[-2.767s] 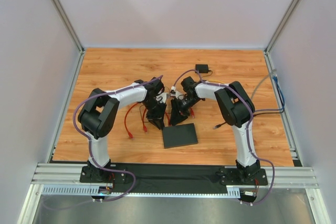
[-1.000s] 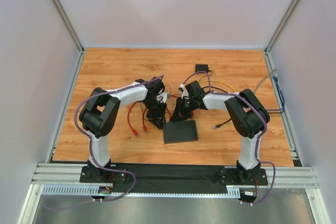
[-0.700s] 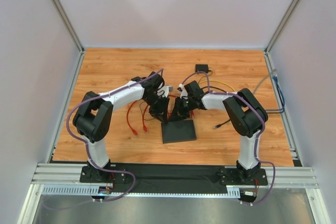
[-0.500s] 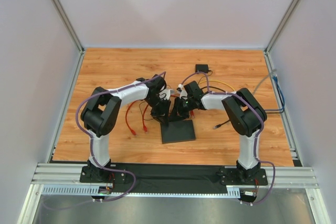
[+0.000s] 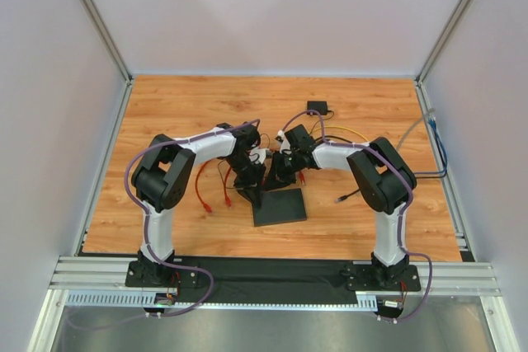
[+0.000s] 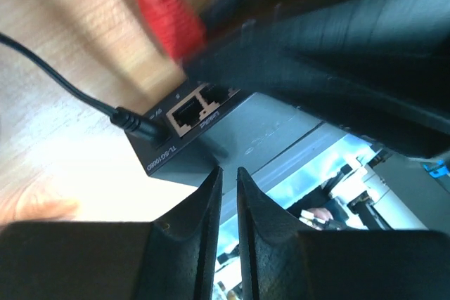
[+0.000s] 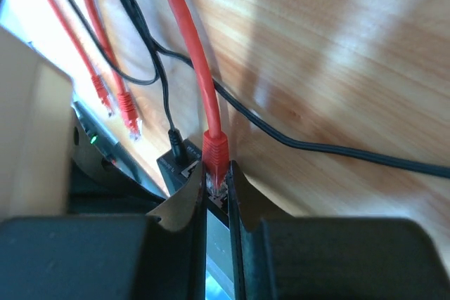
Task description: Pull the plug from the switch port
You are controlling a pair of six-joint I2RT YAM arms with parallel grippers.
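Plug (image 7: 215,149) (red) pinched by right tool (image 7: 216,173).

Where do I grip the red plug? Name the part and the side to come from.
Grip the plug by the two sides of its red boot, just outside the switch. Probably come from above, a finger each side: the cable blocks its back, the table its underside.

White-black arms (image 5: 206,143) (purple cables (image 5: 429,269))

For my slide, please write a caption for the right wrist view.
Right end effector closed on the red plug, which sits just outside a port of the black switch.
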